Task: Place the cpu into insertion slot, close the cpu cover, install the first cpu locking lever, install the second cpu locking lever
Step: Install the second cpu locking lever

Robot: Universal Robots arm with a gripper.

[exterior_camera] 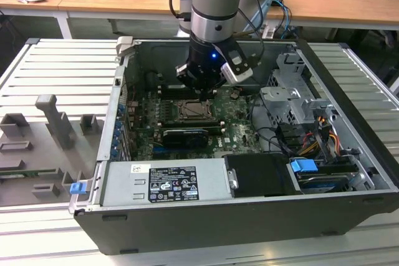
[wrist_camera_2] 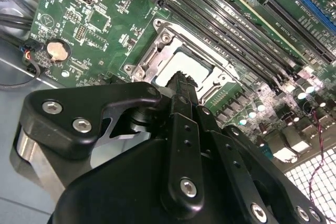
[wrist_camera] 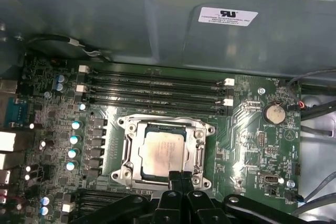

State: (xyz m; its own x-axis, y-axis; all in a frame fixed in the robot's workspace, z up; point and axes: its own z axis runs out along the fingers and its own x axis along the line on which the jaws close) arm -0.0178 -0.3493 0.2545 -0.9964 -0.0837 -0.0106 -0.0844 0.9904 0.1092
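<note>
- The cpu (wrist_camera: 164, 148), pale beige-silver, lies in the insertion slot (wrist_camera: 202, 129) under the silvery cpu cover (wrist_camera: 131, 148).
- The claw (wrist_camera: 181, 178), fingers pressed together and empty, hangs above the slot's edge.

A matt pale metal cpu (wrist_camera: 164, 148) sits under a shiny silvery metal cpu cover (wrist_camera: 128, 153), near a matt black plastic gripper (wrist_camera: 181, 178), on glossy green circuit board (wrist_camera: 252, 129).

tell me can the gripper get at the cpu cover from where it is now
Probably yes: the gripper sits right at the edge of the cpu cover, nothing between them, and the case is open above.
</note>
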